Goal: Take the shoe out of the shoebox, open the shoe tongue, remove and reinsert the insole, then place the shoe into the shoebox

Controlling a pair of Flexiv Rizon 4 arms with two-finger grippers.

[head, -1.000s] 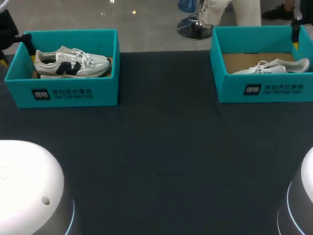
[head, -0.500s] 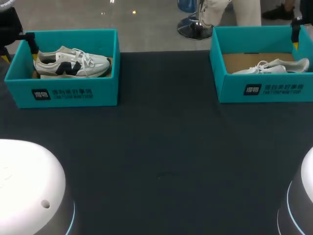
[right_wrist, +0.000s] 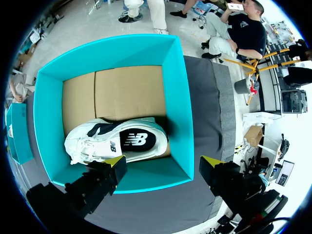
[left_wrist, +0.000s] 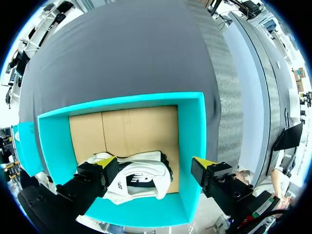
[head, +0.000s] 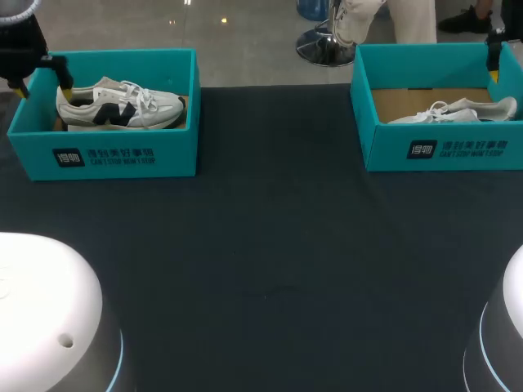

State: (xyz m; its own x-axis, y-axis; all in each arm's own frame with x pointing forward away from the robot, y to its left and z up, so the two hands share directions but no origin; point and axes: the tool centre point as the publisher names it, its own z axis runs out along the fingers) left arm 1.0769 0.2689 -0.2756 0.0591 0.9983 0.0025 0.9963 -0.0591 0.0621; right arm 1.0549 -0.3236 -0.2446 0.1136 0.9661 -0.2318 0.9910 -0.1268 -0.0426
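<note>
Work on this job has hardly begun, as far as I can judge. On the far left of the dark cloth table (head: 270,245) stands an open blue-green cardboard shoebox (head: 176,151). Inside it sits a white running shoe with a dark mark on its side (head: 122,104), toe pointing right, on the brown floor of the box. The left claw (left_wrist: 156,163) hangs over the left end of this box, above the heel of the shoe. Its two yellow-tipped fingers are spread wide and pinch nothing (one is over the shoe, the other is out past the box wall).

The middle of the table has nothing on it that I can see.

On the far right stands a second shoebox (head: 392,147) of the same colour. A white laced shoe (head: 458,110) with black patches lies in it. The right claw (right_wrist: 165,161) hangs above the right end of that box. Its fingers are spread wide too, and they hold nothing.

So no shoe is out yet. I think every step is left to do: lift the shoe out, open the tongue, pull the insole out, push it back in, and put the shoe back in its box.
</note>
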